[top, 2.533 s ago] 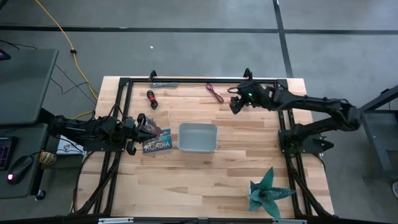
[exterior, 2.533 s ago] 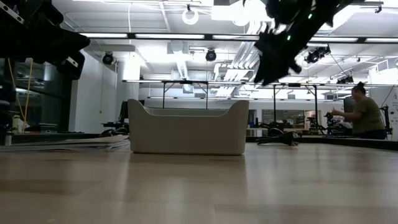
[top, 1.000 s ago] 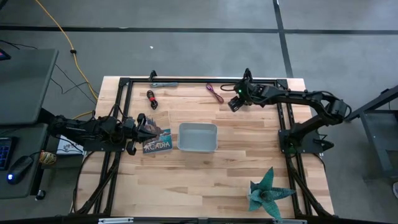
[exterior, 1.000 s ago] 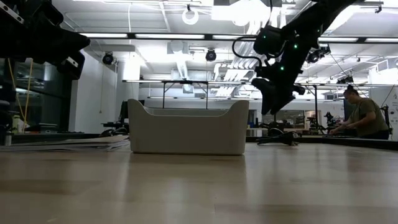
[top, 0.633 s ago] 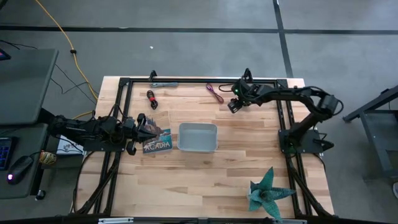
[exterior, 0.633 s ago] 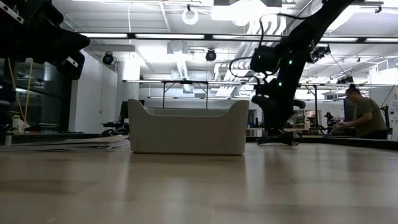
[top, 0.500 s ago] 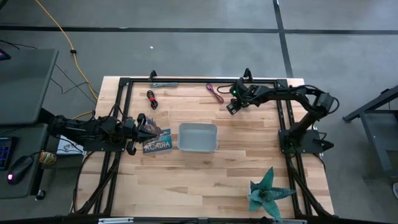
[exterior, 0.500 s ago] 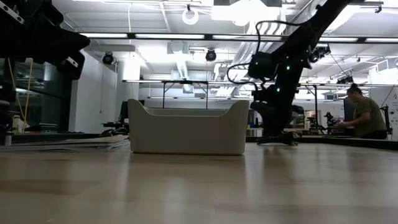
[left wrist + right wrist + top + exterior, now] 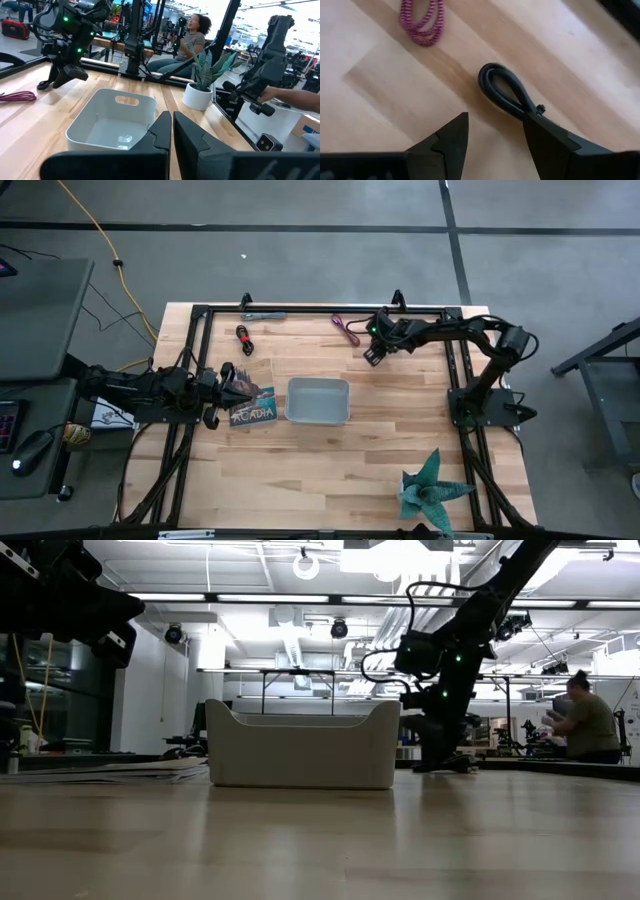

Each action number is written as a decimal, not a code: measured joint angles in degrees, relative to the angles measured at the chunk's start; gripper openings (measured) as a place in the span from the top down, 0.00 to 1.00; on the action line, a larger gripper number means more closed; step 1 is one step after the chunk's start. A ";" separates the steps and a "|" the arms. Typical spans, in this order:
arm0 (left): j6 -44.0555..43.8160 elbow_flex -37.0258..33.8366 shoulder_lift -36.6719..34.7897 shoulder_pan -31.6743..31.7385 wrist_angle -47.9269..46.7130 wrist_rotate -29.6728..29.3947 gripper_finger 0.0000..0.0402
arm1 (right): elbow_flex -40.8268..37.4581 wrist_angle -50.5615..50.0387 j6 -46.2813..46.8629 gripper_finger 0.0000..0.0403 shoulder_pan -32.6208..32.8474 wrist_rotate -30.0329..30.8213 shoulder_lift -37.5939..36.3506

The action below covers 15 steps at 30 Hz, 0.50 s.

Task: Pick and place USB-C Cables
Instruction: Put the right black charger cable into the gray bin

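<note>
My right gripper (image 9: 372, 354) is open, low over the table's far right part. In the right wrist view its fingers (image 9: 547, 145) stand about one end of the black cable (image 9: 504, 91), a looped bundle lying flat on the wood. The purple cable (image 9: 422, 22) lies just beyond it, toward the table's left (image 9: 346, 330). The black-and-red cable (image 9: 244, 338) and the grey cable (image 9: 263, 315) lie at the far left. The grey tray (image 9: 318, 401) stands mid-table, empty of cables. My left gripper (image 9: 236, 386) is shut and empty, left of the tray. My right gripper's fingers come down slanting over the black cable's knotted end (image 9: 536, 108), one on each side. That end runs under one finger, and I cannot tell whether the finger touches it. The cable lies flat on the table.
A booklet (image 9: 253, 410) lies under my left gripper. A potted plant (image 9: 432, 488) stands at the near right. Black frame rails (image 9: 300, 310) run along the table's far and side edges. People sit beyond the table (image 9: 585, 725).
My right gripper has come down from high above the table to just above the wood, shifting a little toward the table's left, onto the black cable. The cables and the tray have stayed where they were.
</note>
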 joint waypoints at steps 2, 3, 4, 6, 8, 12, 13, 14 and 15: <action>0.00 0.00 -0.01 0.00 0.00 0.00 1.00 | 0.00 -0.04 -0.80 0.54 -0.02 -0.37 0.00; 0.00 0.00 -0.02 -0.01 -0.01 0.01 1.00 | 0.00 -0.06 -1.64 0.54 -0.02 -0.41 0.00; 0.00 -0.01 -0.01 0.00 -0.01 0.01 1.00 | 0.00 -0.13 -2.16 0.54 0.09 -0.35 0.00; 0.00 0.00 0.00 0.00 0.00 0.02 1.00 | 0.00 -0.16 -3.49 0.54 0.14 -0.11 0.01; 0.00 0.00 -0.02 -0.02 0.00 0.00 1.00 | 0.00 -0.14 -4.31 0.54 0.14 0.10 -0.23; 0.00 -0.01 -0.02 -0.01 -0.01 0.01 1.00 | 0.00 0.36 -5.86 0.54 0.14 2.80 -2.20; 0.00 -0.01 -0.01 -0.02 0.00 0.01 1.00 | 0.00 0.36 -6.01 0.54 0.14 3.67 -2.75; 0.00 0.00 -0.01 -0.02 0.00 0.00 1.00 | 0.00 0.51 -6.36 0.54 0.14 4.50 -3.25; 0.00 -0.02 -0.02 -0.02 0.00 0.02 1.00 | 0.00 0.63 -6.88 0.54 0.06 5.33 -3.60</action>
